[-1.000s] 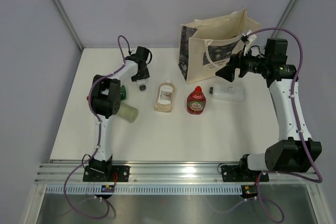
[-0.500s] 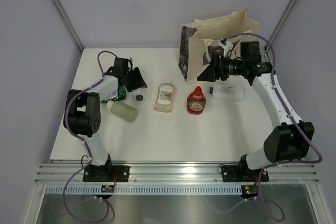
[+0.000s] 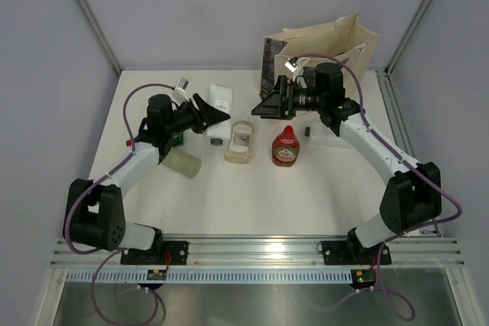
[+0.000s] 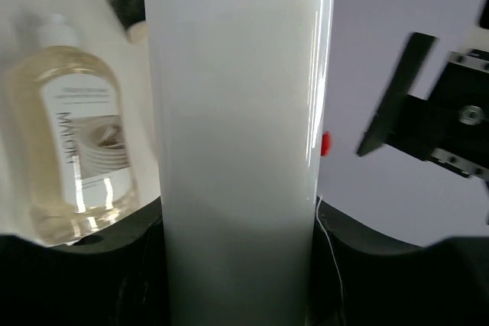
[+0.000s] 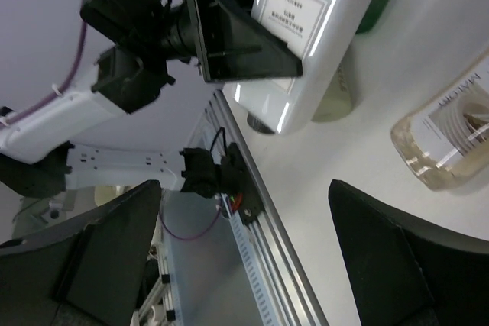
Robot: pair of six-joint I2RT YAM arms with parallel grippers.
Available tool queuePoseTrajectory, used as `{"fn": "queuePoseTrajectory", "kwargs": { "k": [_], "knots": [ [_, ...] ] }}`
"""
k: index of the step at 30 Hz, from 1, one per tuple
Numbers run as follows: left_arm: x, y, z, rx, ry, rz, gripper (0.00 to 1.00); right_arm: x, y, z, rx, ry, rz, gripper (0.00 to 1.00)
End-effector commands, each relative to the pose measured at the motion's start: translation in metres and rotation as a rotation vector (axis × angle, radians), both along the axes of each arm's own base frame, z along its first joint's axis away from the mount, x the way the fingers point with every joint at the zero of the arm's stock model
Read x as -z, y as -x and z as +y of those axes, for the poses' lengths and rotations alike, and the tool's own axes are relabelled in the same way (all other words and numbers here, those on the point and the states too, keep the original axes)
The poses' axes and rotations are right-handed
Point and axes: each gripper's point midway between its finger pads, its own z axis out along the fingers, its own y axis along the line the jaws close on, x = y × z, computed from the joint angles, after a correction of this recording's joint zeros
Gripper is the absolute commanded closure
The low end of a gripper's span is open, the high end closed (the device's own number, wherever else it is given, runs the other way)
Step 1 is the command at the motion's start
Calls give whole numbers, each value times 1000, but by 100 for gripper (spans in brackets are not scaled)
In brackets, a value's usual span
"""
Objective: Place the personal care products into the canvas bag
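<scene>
Left pincer (image 3: 212, 112) is clamped on the white bottle (image 3: 219, 101), one finger each side of its body. The wrist cam shows the bottle filling the gap btwn them. The bottle is at the back-left of the table (image 3: 229, 196), dark cap end twd the arm bases, w/ a label on one face. It's lifted clear of the table.

Right pincer (image 3: 269, 101) is spread wide w/ nothing in it. It hangs just right of the white bottle, facing the left pincer, by the bag's front-left corner.

Canvas bag (image 3: 336, 40) stands upright at the back-right, mouth up, near the held bottle but not touching it.

Other products lie on the table:
- Peach flask (image 3: 241, 141) is just right of the white bottle's cap.
- Squat red bottle (image 3: 286, 147) is next along to the right.
- A clear bottle (image 3: 322, 133) lies past that, partly hidden under the right arm.
- Pale-green cylinder (image 3: 184, 164) & green bottle (image 3: 177, 138) lie beside the left arm, the green one mostly covered by it.
</scene>
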Motion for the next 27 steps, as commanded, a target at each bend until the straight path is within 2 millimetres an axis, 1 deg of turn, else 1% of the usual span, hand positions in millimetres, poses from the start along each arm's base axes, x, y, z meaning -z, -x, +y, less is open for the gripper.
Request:
{"fn": "queuePoseTrajectory", "kwargs": {
  "k": [1,2,3,5,6,8,9,11,12,15,16,18,19,21,22,23,24,25,26,27],
  "knots": [
    [-113,37,-27,160,219,-310,100,-27,0,24,-49,-152,-46,0],
    [-123,43,-31,172,241,-321,100,-28,0,26,-51,-170,-44,0],
    [-128,50,-37,191,252,-327,100,-31,-2,30,-53,-207,-40,0],
    [-144,58,-41,207,286,-352,100,-32,-5,32,-50,-238,-35,1],
    [-151,64,-45,222,301,-363,100,-38,-5,33,-54,-264,-56,0],
    [-160,71,-49,241,333,-369,100,-38,-8,34,-51,-271,-65,0],
    [-161,76,-52,257,344,-363,100,-43,-9,36,-54,-290,-82,1],
    [-164,86,-59,295,365,-360,100,-43,-12,37,-49,-292,-78,1],
    [-163,90,-63,313,372,-352,100,-48,-11,38,-56,-307,-89,0],
    [-159,95,-71,336,374,-334,99,-56,-3,43,-89,-344,-93,1],
    [-157,95,-73,341,373,-327,98,-56,-1,46,-98,-347,-93,2],
    [-157,97,-76,352,377,-324,96,-56,8,53,-127,-348,-81,7],
    [-156,95,-77,352,377,-317,95,-56,11,55,-138,-350,-78,15],
    [-160,95,-78,359,381,-322,89,-54,22,61,-177,-357,-68,28],
    [-162,95,-78,361,381,-325,87,-55,26,62,-193,-364,-73,44],
    [-163,95,-78,362,379,-325,80,-55,31,62,-204,-380,-80,55],
    [-166,95,-78,362,377,-330,75,-56,33,61,-204,-386,-91,67],
    [-164,94,-78,359,363,-324,71,-58,35,60,-209,-390,-102,79],
    [-164,96,-78,360,356,-327,61,-63,38,58,-217,-390,-130,95],
    [-164,97,-77,359,350,-328,55,-65,39,58,-224,-390,-143,100]
  ]
}}
